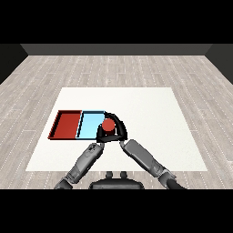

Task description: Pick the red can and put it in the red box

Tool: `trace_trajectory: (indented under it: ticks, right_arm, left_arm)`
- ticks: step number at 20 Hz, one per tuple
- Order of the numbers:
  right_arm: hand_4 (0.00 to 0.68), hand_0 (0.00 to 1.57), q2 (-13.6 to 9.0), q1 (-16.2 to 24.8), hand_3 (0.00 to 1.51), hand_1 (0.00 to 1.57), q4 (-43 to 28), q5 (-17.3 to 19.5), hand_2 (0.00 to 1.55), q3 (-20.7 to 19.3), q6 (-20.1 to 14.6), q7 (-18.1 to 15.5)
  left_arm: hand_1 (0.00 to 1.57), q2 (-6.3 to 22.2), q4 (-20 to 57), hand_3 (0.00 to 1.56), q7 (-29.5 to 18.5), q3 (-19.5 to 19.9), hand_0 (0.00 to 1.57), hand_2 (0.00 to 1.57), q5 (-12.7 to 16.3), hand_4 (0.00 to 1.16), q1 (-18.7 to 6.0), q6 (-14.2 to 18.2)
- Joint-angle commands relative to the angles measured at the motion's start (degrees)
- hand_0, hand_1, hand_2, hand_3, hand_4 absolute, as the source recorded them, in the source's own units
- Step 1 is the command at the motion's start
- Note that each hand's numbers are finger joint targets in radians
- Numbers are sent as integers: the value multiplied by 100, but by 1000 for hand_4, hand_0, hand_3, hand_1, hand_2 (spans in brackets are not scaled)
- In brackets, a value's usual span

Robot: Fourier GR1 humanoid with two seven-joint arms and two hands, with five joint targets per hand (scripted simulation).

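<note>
The red can (pixel 108 124) shows at the right edge of the light blue tray (pixel 90 124), upright. My right hand (pixel 122 129) is curled round it from the right, black fingers arching over its far side. Whether the can stands on the table or hangs above it I cannot tell. The red tray (pixel 67 124) lies to the left of the blue one, with nothing in it. My left hand (pixel 101 135) sits just below and left of the can, close to the blue tray's near right corner.
Both trays lie side by side on the left half of the white table (pixel 154 118). Both grey forearms meet near the can. A wooden floor surrounds the table.
</note>
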Motion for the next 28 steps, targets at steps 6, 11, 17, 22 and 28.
trace_trajectory:
  ticks: [6,11,17,22,28]
  right_arm:
    - [0,0,48,107,0,0,-152,446,0,-515,354,275]
    - [0,0,-340,342,0,0,-716,245,0,-999,426,226]
    - [0,0,-812,1159,0,0,-2038,240,0,-1291,526,351]
    - [0,0,-1328,2086,0,0,-2754,156,0,-1619,710,175]
    - [0,0,-1707,3133,0,0,-2293,-99,0,-2170,1160,-428]
  left_arm:
    - [1571,-43,327,1504,-59,190,1571,1571,205,1144,-111,-110]
    - [1571,-41,431,1505,-178,79,1571,1571,235,1139,-251,190]
    - [1571,321,596,1482,-82,889,1571,1571,81,1138,-361,-578]
    - [1571,1015,-363,1472,17,686,1571,1571,-472,1134,444,-113]
    - [1571,2092,311,1467,520,1448,1571,1560,-475,1115,-271,-534]
